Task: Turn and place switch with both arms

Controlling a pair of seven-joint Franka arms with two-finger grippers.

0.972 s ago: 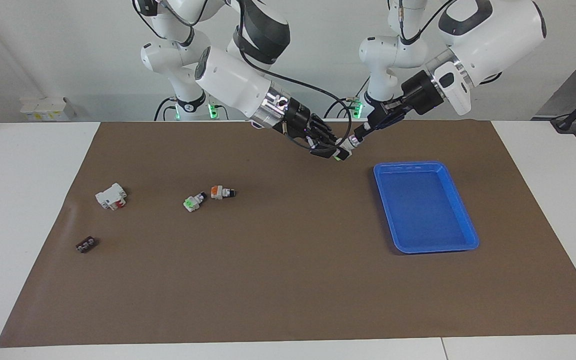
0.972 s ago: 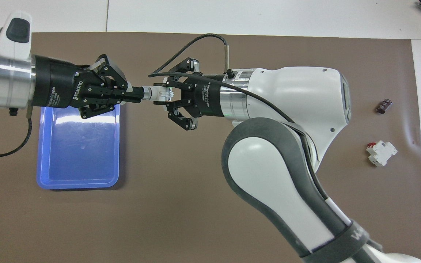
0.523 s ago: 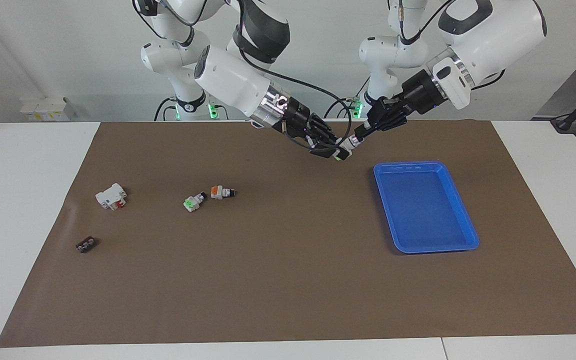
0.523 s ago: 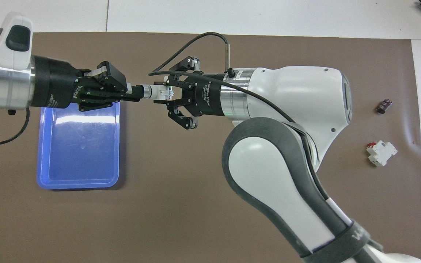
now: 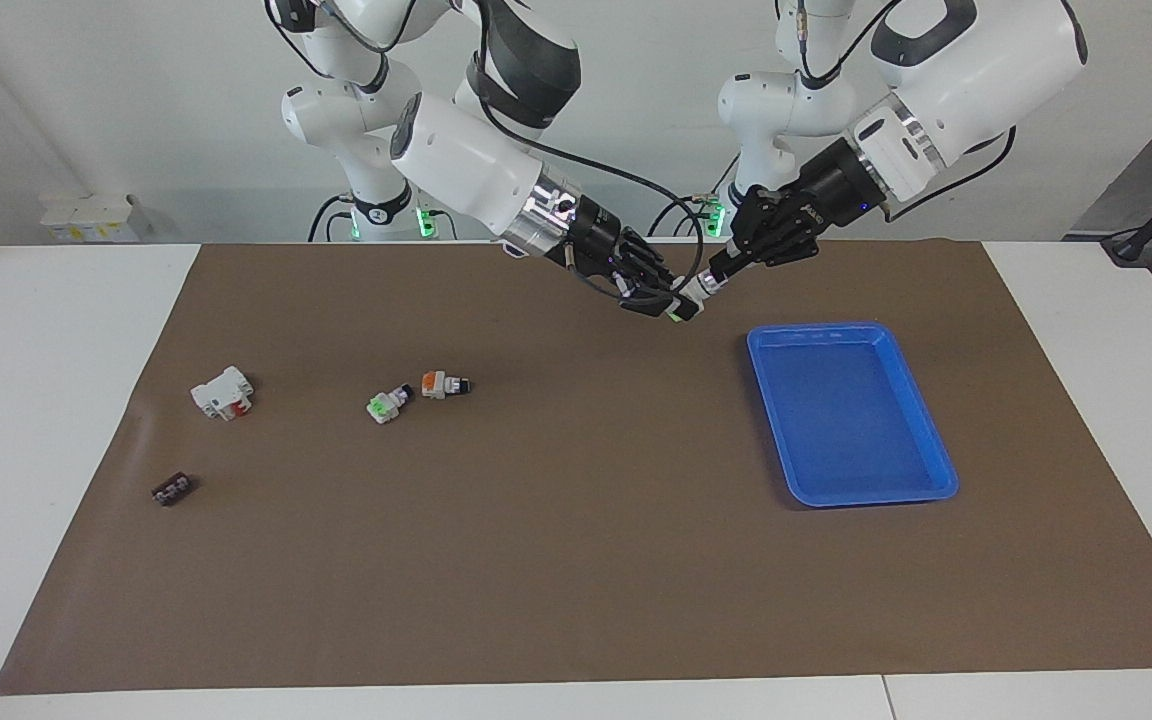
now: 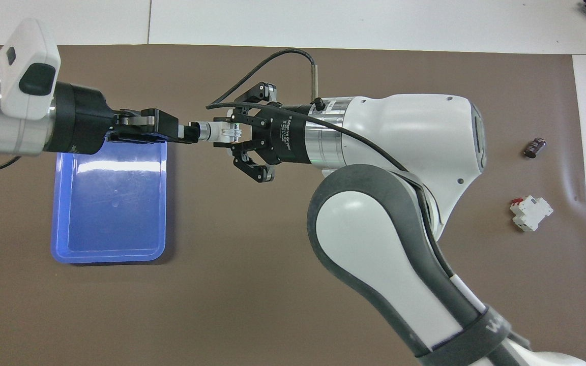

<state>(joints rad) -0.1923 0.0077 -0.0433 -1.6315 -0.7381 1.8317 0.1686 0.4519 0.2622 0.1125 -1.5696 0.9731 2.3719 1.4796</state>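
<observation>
The switch (image 5: 688,297) hangs in the air between both grippers, over the brown mat just off the blue tray's corner nearest the robots. My right gripper (image 5: 671,305) is shut on its white body and pale green end. My left gripper (image 5: 714,275) is shut on the black knob end. In the overhead view the switch (image 6: 220,131) lies level between the left gripper (image 6: 187,133) and the right gripper (image 6: 232,133), and the left gripper shows edge-on.
A blue tray (image 5: 936,470) with nothing in it lies toward the left arm's end. Toward the right arm's end lie a green-faced switch (image 5: 383,406), an orange-ended switch (image 5: 439,384), a white and red block (image 5: 222,392) and a small black part (image 5: 173,489).
The left wrist has rolled about its own axis with the knob end in its fingers. The right gripper and the switch body have stayed in place.
</observation>
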